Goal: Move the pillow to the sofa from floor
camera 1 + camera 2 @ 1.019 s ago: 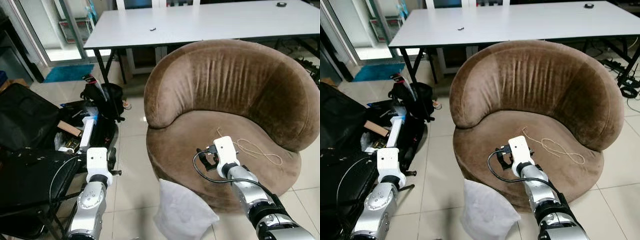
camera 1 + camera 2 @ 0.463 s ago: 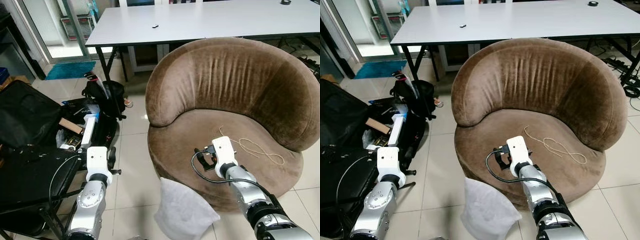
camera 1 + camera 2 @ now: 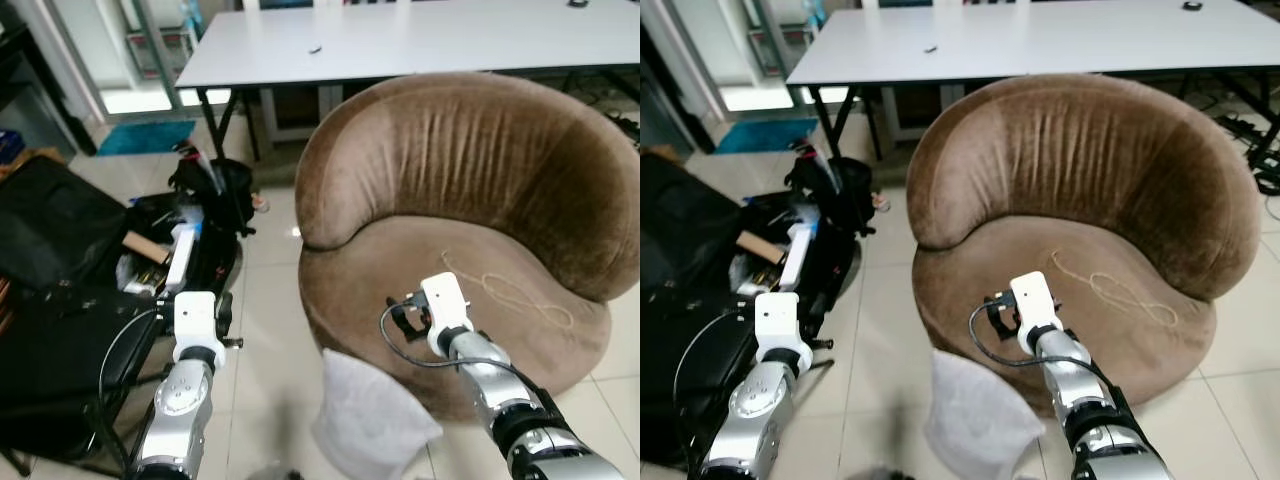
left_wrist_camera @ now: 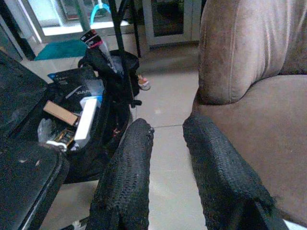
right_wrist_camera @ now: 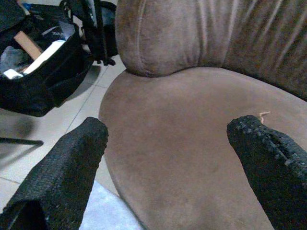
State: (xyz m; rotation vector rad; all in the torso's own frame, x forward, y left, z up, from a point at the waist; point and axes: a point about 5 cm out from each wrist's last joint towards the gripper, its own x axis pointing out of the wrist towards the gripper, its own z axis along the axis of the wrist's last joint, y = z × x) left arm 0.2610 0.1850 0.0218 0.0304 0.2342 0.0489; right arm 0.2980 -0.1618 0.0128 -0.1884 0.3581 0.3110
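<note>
White pillow (image 3: 372,425) on the tiled floor (image 3: 268,340), leaning against the front of the brown sofa (image 3: 470,190). Right gripper (image 5: 172,163), fingers wide apart, above the seat's front edge; left gripper (image 4: 168,132), fingers slightly apart, over the floor.

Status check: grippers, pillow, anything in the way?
Right gripper open over sofa seat, empty. Left gripper slightly open, empty. Pillow on floor against sofa. String on seat.

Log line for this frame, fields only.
pillow: on floor against sofa front | right gripper: open over seat | left gripper: narrowly open, empty | grasp: none
</note>
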